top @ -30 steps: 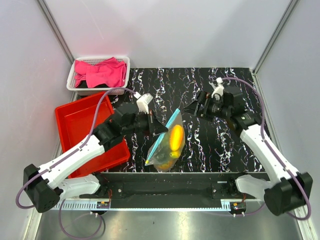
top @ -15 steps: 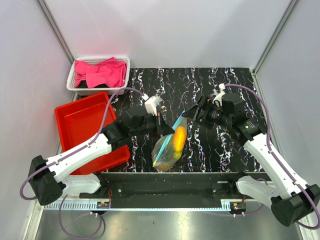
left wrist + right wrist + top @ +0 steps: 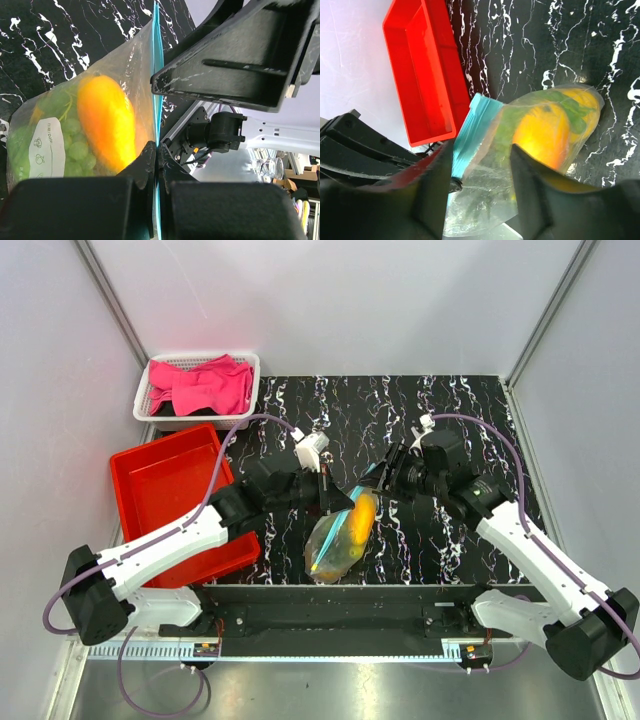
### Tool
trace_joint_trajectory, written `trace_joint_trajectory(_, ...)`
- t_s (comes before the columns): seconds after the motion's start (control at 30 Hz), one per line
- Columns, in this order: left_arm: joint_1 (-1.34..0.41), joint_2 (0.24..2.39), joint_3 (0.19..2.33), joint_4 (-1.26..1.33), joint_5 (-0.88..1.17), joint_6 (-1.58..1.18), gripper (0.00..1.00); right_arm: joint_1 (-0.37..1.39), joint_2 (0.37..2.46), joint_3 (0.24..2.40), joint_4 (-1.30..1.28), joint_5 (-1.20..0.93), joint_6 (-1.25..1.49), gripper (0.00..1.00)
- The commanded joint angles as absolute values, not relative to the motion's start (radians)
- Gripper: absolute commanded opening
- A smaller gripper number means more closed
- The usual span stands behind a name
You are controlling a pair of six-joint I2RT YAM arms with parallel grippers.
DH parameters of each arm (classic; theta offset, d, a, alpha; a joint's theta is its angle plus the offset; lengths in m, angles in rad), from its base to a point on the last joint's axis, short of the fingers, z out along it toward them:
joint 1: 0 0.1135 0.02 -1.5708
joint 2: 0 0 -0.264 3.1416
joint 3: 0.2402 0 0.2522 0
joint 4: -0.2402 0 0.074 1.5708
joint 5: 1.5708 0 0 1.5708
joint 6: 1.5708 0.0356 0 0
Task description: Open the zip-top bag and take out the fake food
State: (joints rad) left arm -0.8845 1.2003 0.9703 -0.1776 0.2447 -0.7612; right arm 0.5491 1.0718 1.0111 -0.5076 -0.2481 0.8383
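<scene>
Pinching the zip-top bag [image 3: 335, 540], just right of the red tray [image 3: 160, 485], by its zip strip [image 3: 472, 127] with clenched left fingers [image 3: 142, 170]; straddling the strip's upper end with released right fingers [image 3: 432, 200].

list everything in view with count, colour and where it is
zip-top bag: 1, clear with light blue zip strip, mid-table, lifted by its zip edge
fake food: several, exact count unclear, yellow-orange and green, inside the bag
red tray: 1, red, left side
basket: 1, white, far left corner
pink cloth: pink, count unclear, in the basket
table: 1, black with white veins
left gripper: 1, black, shut on the zip strip
right gripper: 1, black, open, fingers either side of the bag's zip end
</scene>
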Motion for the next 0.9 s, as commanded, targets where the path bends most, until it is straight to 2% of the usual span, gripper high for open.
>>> trace_joint_trajectory(0.0, -0.89, 1.2, 1.019, -0.12, 0.221, -0.762, 0.0, 0.571, 1.071, 1.025, -0.486, -0.21, 0.854, 0.44)
trace_joint_trajectory(0.17, -0.891, 1.193, 1.016, -0.123, 0.222, -0.764, 0.0, 0.577, 1.063, 1.0, -0.463, -0.221, 0.868, 0.29)
trace_joint_trajectory(0.2, -0.891, 1.192, 1.012, -0.121, 0.222, -0.765, 0.0, 0.577, 1.06, 0.994, -0.459, -0.224, 0.867, 0.22)
trace_joint_trajectory(0.3, -0.891, 1.186, 1.006, -0.121, 0.224, -0.767, 0.0, 0.577, 1.049, 0.983, -0.437, -0.233, 0.867, 0.13)
trace_joint_trajectory(0.33, -0.891, 1.181, 1.0, -0.121, 0.225, -0.769, 0.04, 0.578, 1.045, 0.98, -0.431, -0.236, 0.865, 0.06)
trace_joint_trajectory(0.37, -0.891, 1.174, 0.997, -0.121, 0.225, -0.77, 0.17, 0.577, 1.045, 0.977, -0.417, -0.239, 0.865, 0.02)
trace_joint_trajectory(0.4, -0.891, 1.166, 0.993, -0.121, 0.222, -0.772, 0.22, 0.577, 1.043, 0.971, -0.41, -0.254, 0.861, 0.0)
trace_joint_trajectory(0.57, -0.888, 1.112, 0.956, -0.123, 0.192, -0.775, 0.55, 0.577, 1.046, 0.963, -0.382, -0.299, 0.822, 0.0)
trace_joint_trajectory(0.67, -0.887, 1.108, 0.965, -0.152, 0.173, -0.766, 0.58, 0.575, 1.042, 0.96, -0.359, -0.347, 0.793, 0.0)
trace_joint_trajectory(0.87, -0.884, 1.152, 0.986, -0.215, 0.146, -0.729, 0.54, 0.577, 1.025, 0.973, -0.341, -0.451, 0.729, 0.0)
